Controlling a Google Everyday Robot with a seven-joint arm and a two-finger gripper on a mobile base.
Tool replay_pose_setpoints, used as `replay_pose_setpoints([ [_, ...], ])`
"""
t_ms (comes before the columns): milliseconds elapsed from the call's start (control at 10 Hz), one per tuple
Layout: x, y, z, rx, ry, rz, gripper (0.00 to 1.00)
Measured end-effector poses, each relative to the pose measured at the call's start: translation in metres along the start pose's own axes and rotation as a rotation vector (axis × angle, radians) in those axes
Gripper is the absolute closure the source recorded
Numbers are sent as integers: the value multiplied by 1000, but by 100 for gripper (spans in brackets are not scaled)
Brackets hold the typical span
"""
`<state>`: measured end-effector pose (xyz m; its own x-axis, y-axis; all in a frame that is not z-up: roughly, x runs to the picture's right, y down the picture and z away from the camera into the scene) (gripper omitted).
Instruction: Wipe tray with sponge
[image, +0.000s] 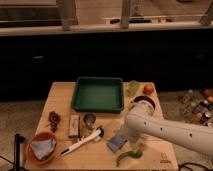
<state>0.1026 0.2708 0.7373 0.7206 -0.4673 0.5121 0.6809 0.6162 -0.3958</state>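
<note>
A green tray (98, 93) sits at the back middle of the wooden table (60, 92). A blue-grey sponge (117, 142) lies flat on the table near the front, below the tray. My white arm comes in from the lower right, and its gripper (134, 144) points down at the table just right of the sponge. The arm's bulk hides most of the gripper.
Near the sponge lie a white brush (82, 142), a green pepper (128, 157) and a metal cup (89, 119). An orange bowl with a cloth (42, 148) stands at front left. A snack bar (74, 125), dark berries (54, 119), a pale cup (133, 88) and an orange fruit (148, 89) are also on the table.
</note>
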Motion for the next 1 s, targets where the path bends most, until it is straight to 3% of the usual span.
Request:
replay_pose_setpoints([
  [200, -4, -7, 3, 8, -14, -18, 20],
  [500, -13, -20, 14, 21, -67, -46, 20],
  [1000, -17, -28, 40, 4, -97, -49, 20],
])
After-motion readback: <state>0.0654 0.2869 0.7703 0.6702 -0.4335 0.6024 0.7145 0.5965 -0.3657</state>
